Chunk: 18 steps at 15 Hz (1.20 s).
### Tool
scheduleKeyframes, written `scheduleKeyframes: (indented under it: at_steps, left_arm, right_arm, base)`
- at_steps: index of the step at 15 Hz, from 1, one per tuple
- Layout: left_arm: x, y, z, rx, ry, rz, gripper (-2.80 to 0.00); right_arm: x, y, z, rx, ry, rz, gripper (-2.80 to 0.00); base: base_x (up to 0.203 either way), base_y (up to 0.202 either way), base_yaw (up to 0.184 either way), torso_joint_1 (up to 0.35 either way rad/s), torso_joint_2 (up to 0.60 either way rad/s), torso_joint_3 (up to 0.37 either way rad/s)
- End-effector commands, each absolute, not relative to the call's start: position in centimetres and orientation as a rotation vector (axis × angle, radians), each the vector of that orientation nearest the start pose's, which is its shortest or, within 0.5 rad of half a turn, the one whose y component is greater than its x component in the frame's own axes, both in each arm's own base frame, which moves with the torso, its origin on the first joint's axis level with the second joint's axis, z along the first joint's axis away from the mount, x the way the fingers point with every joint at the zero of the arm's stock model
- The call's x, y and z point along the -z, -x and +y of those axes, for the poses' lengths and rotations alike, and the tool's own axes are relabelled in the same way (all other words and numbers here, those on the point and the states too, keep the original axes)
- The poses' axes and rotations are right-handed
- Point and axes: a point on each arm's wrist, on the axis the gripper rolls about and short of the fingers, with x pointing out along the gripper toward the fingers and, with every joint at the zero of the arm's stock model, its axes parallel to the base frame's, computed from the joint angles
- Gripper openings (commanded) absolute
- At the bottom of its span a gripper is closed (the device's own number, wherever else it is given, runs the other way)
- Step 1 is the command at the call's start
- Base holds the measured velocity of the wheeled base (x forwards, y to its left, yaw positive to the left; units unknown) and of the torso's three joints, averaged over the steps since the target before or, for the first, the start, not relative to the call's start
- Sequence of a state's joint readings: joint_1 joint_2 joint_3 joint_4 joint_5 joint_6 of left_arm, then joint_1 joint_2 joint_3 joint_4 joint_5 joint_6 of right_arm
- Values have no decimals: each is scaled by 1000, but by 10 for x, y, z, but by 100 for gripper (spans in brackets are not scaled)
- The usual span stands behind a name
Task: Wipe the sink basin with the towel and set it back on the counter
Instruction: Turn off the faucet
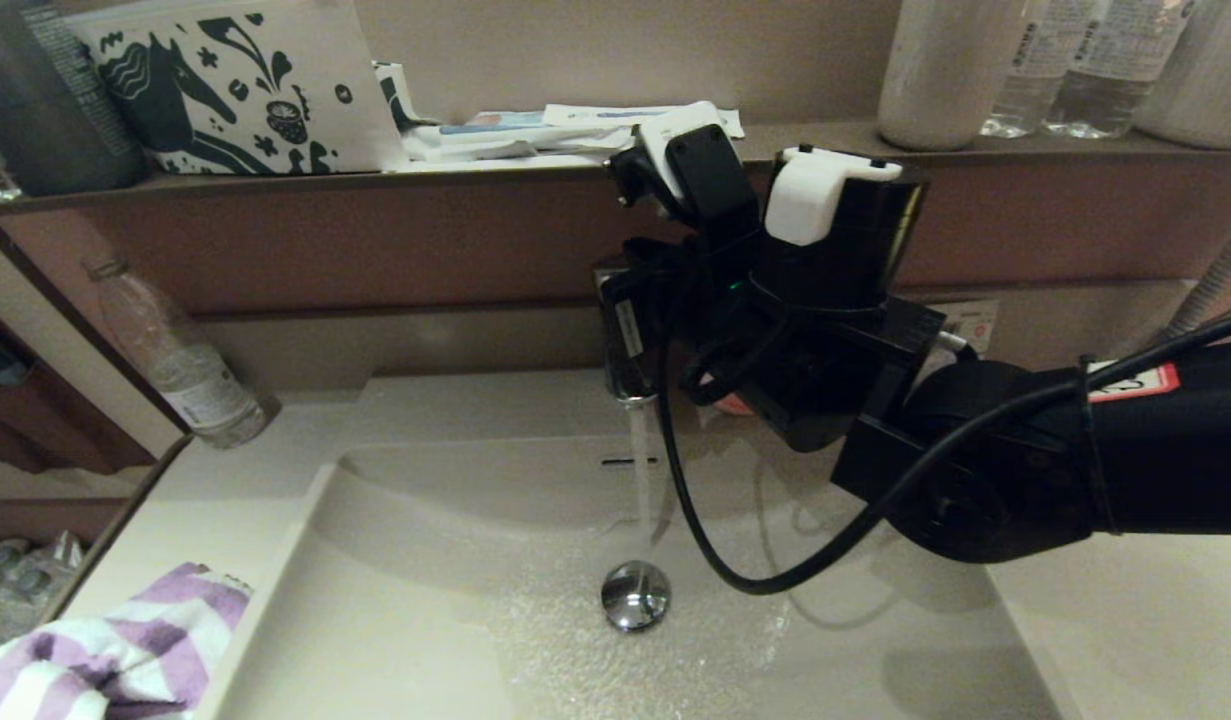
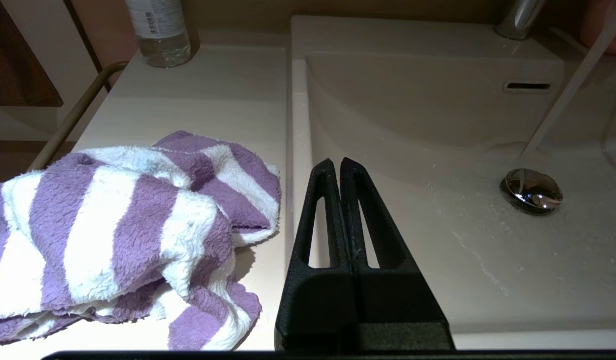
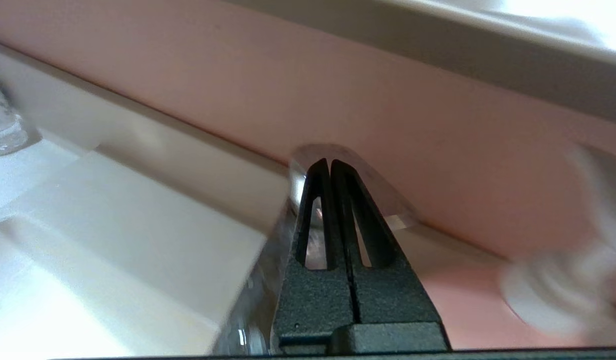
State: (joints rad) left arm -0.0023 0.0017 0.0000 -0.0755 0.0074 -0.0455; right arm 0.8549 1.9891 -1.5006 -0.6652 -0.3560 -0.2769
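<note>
The right gripper (image 3: 330,165) is up at the chrome faucet (image 1: 623,345) on the bench's back edge, its fingers pressed together with nothing between them, tips against the faucet's top. A thin stream of water (image 1: 640,480) runs from the spout into the sink basin (image 1: 455,600) and lands just behind the round chrome drain plug (image 1: 635,595); the basin floor around the plug is wet. The left gripper (image 2: 340,165) hangs over the basin's left rim near the front edge, fingers also closed and empty. The purple-and-white striped towel (image 2: 122,235) lies bunched on the bench (image 2: 212,95) at its front left corner, just beside that gripper. A clear plastic bottle (image 1: 180,365) stands at the back left corner.
</note>
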Motion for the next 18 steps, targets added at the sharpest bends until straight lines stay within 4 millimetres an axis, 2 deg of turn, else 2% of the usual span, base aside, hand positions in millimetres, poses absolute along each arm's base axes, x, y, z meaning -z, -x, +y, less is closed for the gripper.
scheduleKeyframes:
  at_steps: [1, 3, 9, 14, 18]
  left_arm:
    - [-83, 23, 0, -3, 46, -75, -280]
    - [-83, 23, 0, -4, 46, -75, -280]
    - [-83, 23, 0, -4, 46, -75, -280]
    - [-83, 23, 0, -3, 46, -75, -280]
    - [-83, 23, 0, -3, 46, -75, -280]
  right_arm:
    - [-269, -288, 319, -470, 174, -213, -280]
    - [-270, -294, 324, -467, 179, -210, -280]
    - [-271, -298, 315, -441, 179, -205, -280]
    - [-256, -295, 309, -406, 204, -146, -280]
    - [-262, -288, 303, -395, 183, -145, -280]
  base:
    - [0, 0, 0, 0, 0, 0]
    - [0, 0, 0, 0, 0, 0]
    - [0, 0, 0, 0, 0, 0]
    - [0, 0, 0, 0, 0, 0]
    - [0, 0, 0, 0, 0, 0]
